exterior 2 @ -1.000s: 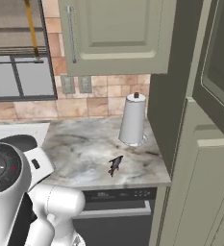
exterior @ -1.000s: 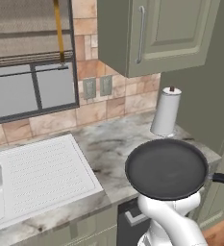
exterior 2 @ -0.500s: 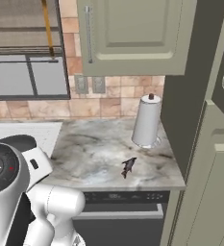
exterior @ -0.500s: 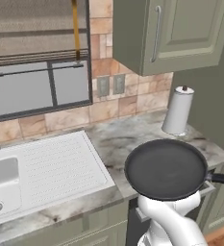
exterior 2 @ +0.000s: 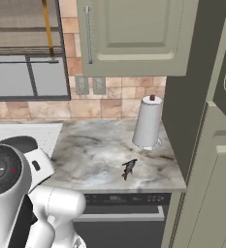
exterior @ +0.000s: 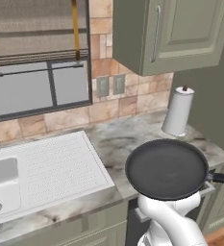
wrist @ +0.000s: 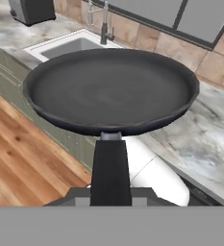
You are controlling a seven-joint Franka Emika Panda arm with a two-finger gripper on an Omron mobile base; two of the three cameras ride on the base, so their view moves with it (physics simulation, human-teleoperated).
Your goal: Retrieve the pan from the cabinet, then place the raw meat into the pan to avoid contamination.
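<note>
Pan: held level in the air by its black handle, short of the front edge of the marble table, away from the paper-towel roll
Fingers: clamped on the handle's end; pan bowl straight ahead of them
Fish: on the table, near the roll, in front of it

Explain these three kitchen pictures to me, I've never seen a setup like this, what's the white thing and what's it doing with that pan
The white thing is a robot arm on a driving base. Two pictures come from cameras on that base, looking over the arm from its left and its right. The third comes from a camera on its hand. The gripper holds the dark pan by its handle, in front of the counter. On the marble counter lie a small fish and, beside it, an upright paper-towel roll. A white sink sits to the left.
</note>
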